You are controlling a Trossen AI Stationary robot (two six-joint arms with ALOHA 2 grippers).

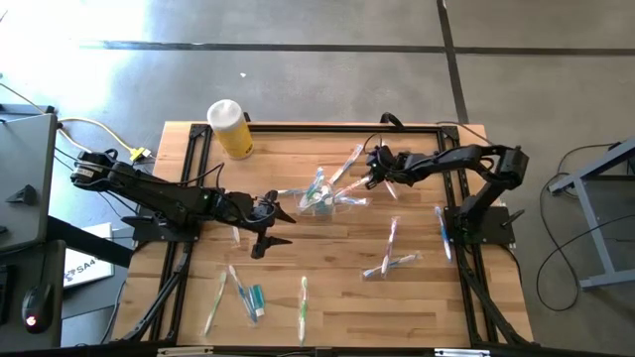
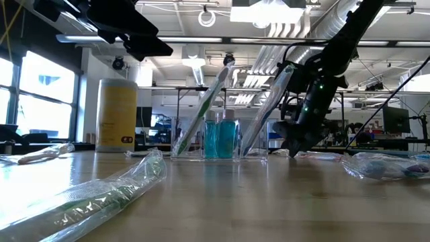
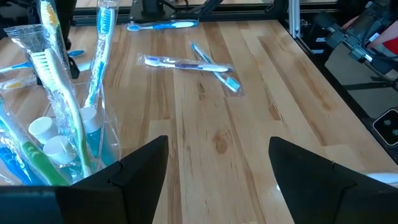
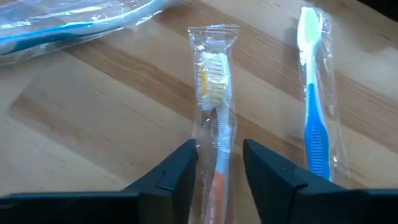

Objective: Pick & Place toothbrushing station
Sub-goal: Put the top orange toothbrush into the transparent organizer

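Observation:
The clear container (image 1: 317,201) stands near the table's middle. It holds several wrapped toothbrushes and teal-ended white tubes, and it also shows in the low view (image 2: 220,140) and in the left wrist view (image 3: 68,155). My left gripper (image 1: 276,228) is open and empty just left of the container, above the table (image 3: 217,168). My right gripper (image 1: 371,178) is down at the table, right of the container (image 2: 295,149). Its fingers stand closely on either side of a wrapped orange-handled toothbrush (image 4: 216,93) that lies flat on the wood. My right gripper comes from above, with one finger on each side of the orange toothbrush's handle (image 4: 219,162) and the fingers across it. The wrapper's edges reach the fingers' inner sides; I cannot tell whether they touch. The toothbrush lies flat on the table.
A yellow bottle with a white cap (image 1: 230,129) stands at the far left. A wrapped blue toothbrush (image 4: 314,124) lies beside the orange one. More wrapped toothbrushes lie at the right (image 1: 392,248) and near edge (image 1: 303,302), with tubes (image 1: 253,297) at the near left.

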